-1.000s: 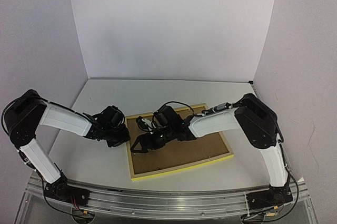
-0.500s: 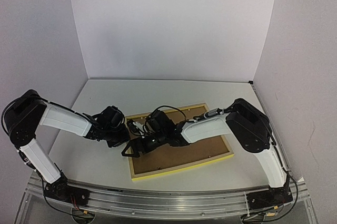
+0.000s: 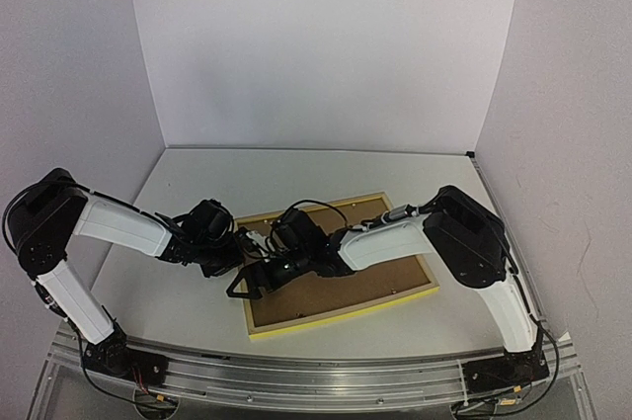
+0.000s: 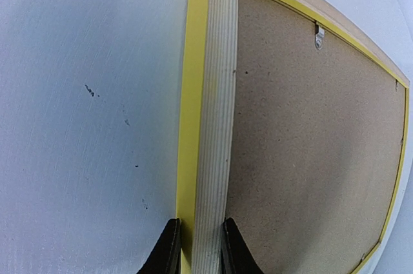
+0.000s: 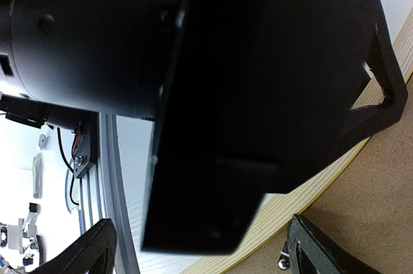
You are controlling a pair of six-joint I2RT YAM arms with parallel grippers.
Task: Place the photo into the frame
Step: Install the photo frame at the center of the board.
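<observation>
Frame [image 3: 346, 317] flat on tabletop [image 3: 197, 188], centre-right, face down, brown backing board [image 3: 370, 277] up. Long axis near 9-to-3 o'clock, 3 o'clock end skewed slightly far. Short side at 9 o'clock faces left tool [image 3: 233, 258]. Left tool narrow, fingers [image 4: 169, 251] pinching that side rail; likely steadying frame against sliding. Right tool [image 3: 247, 287] wide, holding nothing, low over frame's 9 o'clock side; likely going for backing board edge. Photo not in view; cannot tell whether under board.
</observation>
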